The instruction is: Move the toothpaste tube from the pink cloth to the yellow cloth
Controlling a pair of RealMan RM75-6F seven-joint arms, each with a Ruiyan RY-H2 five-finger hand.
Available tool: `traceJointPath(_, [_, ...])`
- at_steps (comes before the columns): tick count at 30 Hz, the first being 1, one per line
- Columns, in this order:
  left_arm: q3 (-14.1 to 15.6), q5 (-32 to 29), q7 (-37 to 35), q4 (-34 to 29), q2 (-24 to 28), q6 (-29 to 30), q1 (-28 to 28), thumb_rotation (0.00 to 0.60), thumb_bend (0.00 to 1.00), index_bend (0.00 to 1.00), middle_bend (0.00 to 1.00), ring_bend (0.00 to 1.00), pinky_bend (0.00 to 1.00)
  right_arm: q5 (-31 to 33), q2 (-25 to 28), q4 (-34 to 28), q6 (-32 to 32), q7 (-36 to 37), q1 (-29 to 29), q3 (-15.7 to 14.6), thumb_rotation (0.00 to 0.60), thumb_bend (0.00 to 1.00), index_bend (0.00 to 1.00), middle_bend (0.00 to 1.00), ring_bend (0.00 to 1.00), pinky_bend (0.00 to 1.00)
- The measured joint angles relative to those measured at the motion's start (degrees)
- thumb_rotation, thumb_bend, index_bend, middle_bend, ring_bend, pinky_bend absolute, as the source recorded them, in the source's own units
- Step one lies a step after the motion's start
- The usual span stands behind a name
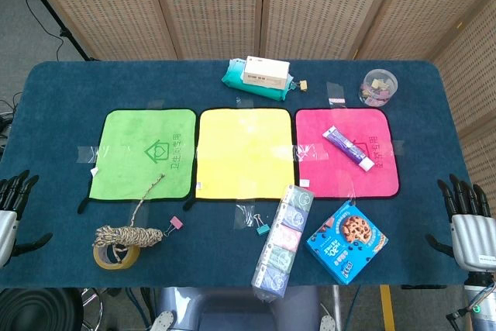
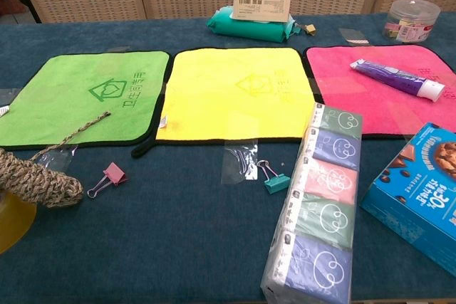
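Diagonally on pink cloth point(image 1: 364, 180), purple toothpaste tube point(image 1: 348, 149).

My head cam looks steeply down on the whole table point(image 1: 46, 83); chest cam's low, close, facing fwd. Both share the yellow cloth point(image 1: 245, 153).

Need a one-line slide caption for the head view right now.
Toothpaste tube lies on the pink cloth; yellow cloth bare, both hands off it.

Left robot hand point(image 1: 14, 203) & right robot hand point(image 1: 469, 218): fingers apart, holding nothing.
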Motion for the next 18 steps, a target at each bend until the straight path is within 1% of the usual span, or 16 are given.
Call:
traceJointPath(5, [-0.13,-0.13,0.16,-0.11,0.03,-0.03,-0.02,0.600,0.00,0.00,0.00,0.00,0.00,0.09,0.47,-0.51,-0.61,1.45,0.07,-0.09,0.600,0.00,0.00,0.00,0.00,0.00])
traceJointPath(10, [-0.49,-0.66,0.01,0.00,-0.10,-0.01,0.00,0.600,0.00,0.00,0.00,0.00,0.00,0.64,0.91,-1.05,-3.15,4.59,0.95,-0.04,0.600,0.00,0.00,0.00,0.00,0.00])
traceJointPath(14, [-0.56,-0.78,0.36,-0.01,-0.27,-0.40,-0.17,0.600,0.00,0.00,0.00,0.00,0.00,1.94,1.57,-1.31,-7.28,7.86,2.62,0.41,0.600,0.00,0.00,0.00,0.00,0.00])
traceJointPath(18, [-0.84,-1.18,0.66,-0.02,-0.47,-0.49,-0.28,0.600,0.00,0.00,0.00,0.00,0.00,3.99,2.51,-1.54,-13.46,12.84,5.31,1.30,0.600,0.00,0.00,0.00,0.00,0.00])
